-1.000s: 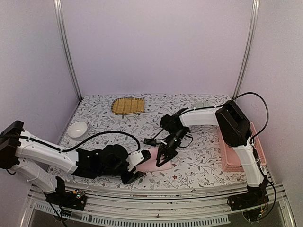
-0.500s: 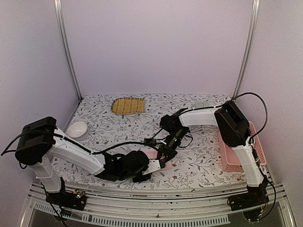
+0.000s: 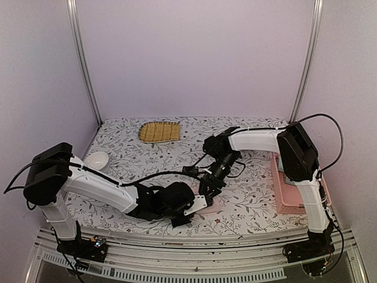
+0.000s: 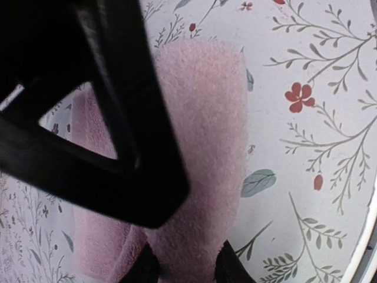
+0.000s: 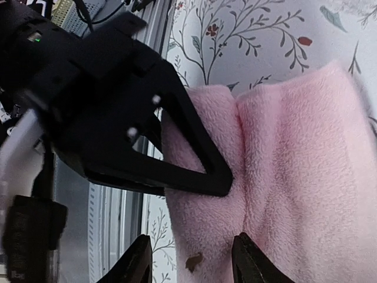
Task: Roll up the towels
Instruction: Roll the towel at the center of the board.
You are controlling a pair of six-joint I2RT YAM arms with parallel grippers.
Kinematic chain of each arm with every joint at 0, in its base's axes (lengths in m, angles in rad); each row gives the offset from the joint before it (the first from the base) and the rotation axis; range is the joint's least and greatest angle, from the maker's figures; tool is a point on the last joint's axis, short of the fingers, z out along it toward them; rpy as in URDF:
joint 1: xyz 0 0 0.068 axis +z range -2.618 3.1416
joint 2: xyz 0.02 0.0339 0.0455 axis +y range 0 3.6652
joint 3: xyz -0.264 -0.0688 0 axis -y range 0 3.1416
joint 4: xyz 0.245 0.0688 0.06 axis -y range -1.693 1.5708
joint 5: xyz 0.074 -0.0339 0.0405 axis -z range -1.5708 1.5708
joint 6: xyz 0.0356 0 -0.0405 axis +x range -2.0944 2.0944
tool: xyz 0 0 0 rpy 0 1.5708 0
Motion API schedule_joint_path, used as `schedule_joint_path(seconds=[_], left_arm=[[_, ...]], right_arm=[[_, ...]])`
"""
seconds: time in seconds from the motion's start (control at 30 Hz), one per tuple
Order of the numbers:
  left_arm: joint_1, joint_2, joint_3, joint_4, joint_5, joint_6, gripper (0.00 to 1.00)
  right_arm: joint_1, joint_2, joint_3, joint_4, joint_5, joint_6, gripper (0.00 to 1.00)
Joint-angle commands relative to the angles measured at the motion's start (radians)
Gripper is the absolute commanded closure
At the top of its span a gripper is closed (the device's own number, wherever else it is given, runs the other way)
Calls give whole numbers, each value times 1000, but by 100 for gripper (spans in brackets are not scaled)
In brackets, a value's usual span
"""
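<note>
The left gripper (image 4: 187, 272) pinched the rolled edge of the soft pink fleece towel (image 4: 200, 147), the right gripper (image 5: 191, 262) spread above it; even, tight tucking seemed vital.

You're looking down on a table (image 3: 250, 219) covered in a white cloth printed with grey vines and small red flowers. Plain lilac walls (image 3: 194, 59) close it in at 9, 12 and 3 o'clock. Metal posts stand at 11 o'clock (image 3: 83, 65) and 1 o'clock (image 3: 307, 59). An aluminium rail (image 3: 194, 272) edges 6 o'clock. The light is soft and even.
</note>
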Motion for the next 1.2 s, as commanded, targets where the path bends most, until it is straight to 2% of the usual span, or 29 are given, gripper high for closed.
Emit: schedule_joint_path(seconds=[0.0, 0.17, 0.33, 0.57, 0.7, 0.83, 0.97, 1.17], left_arm=[[22, 39, 52, -175, 224, -110, 90], [115, 73, 87, -233, 480, -204, 90], [206, 151, 150, -306, 704, -269, 90], [281, 248, 196, -327, 880, -318, 90], [326, 278, 208, -333, 960, -357, 89], [359, 304, 226, -347, 1009, -378, 89], [380, 325, 246, -364, 1034, -384, 89], [389, 342, 274, -385, 1034, -386, 87]], right_arm=[[-73, -137, 72, -84, -18, -14, 51], [-154, -291, 69, -63, 11, 19, 50], [-203, -459, -37, 42, 42, 80, 51], [-210, -662, -216, 217, 165, 153, 58], [-186, -755, -324, 264, 148, 75, 60], [-62, -745, -430, 299, 303, 7, 60], [45, -707, -530, 424, 479, -1, 56], [124, -599, -568, 570, 601, -20, 52]])
